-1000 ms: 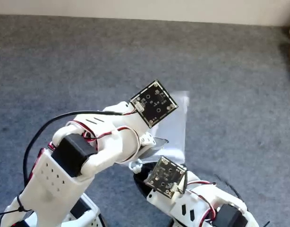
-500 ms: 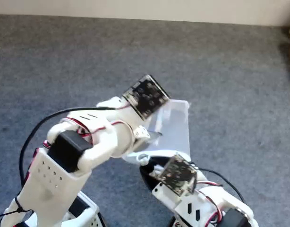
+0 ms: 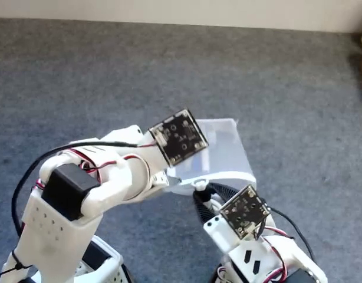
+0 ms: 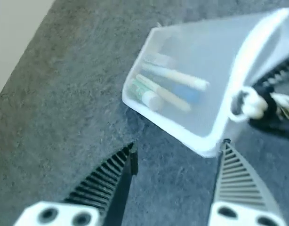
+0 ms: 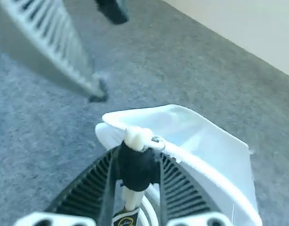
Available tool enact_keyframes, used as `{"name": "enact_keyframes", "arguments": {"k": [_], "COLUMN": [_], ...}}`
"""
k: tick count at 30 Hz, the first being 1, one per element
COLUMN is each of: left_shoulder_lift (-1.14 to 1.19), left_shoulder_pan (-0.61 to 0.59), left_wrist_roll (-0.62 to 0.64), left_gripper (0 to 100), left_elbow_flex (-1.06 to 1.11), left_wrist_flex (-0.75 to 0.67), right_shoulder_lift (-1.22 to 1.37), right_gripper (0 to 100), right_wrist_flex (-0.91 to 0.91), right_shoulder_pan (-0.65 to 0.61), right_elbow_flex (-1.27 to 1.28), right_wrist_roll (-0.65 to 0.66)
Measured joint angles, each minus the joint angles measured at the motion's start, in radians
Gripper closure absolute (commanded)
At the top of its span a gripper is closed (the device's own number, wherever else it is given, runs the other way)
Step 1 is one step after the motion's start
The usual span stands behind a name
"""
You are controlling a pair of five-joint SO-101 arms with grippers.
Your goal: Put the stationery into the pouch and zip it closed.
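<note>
Since the stationery (image 4: 168, 87) already lies inside the pouch (image 3: 222, 147), the step in hand is probably the zipping. The right gripper (image 5: 136, 160) is clamped on the zip pull (image 5: 140, 137) at the pouch's near edge; the left gripper (image 4: 178, 147) hangs wide open, empty, just beside. Next the left should pin the pouch while the right draws the pull. Its long axis seems to run outward from both grippers, mouth toward them.

1. The pouch (image 3: 223, 148) is frosted, translucent white plastic and is held up over the grey carpet (image 3: 81, 71) by the right gripper.
2. The stationery (image 4: 167, 87) is two pale pens, a green-and-white stick and a blue piece. It lies side by side inside the pouch, at the end away from the zipper pull.
3. The zipper pull (image 5: 139, 137) is a white knot with a small ring, at the pouch's near corner.
</note>
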Motion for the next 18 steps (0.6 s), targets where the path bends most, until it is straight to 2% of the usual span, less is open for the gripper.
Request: {"name": "enact_keyframes", "arguments": {"k": [5, 10, 18], "left_shoulder_lift": [0.000, 0.000, 0.000], "left_shoulder_pan": [0.083, 0.158, 0.176], "left_wrist_roll": [-0.025, -0.025, -0.025], "left_gripper": [74, 74, 74], "left_elbow_flex": [0.002, 0.068, 0.229], "left_wrist_flex": [0.032, 0.028, -0.120], "right_shoulder_lift": [0.000, 0.000, 0.000], "right_gripper": [99.5, 99.5, 99.5], "right_wrist_flex": [0.000, 0.000, 0.000], "right_shoulder_pan": [0.064, 0.077, 0.080], "right_elbow_flex": [-0.037, -0.040, -0.040], "right_wrist_roll": [0.000, 0.000, 0.000]}}
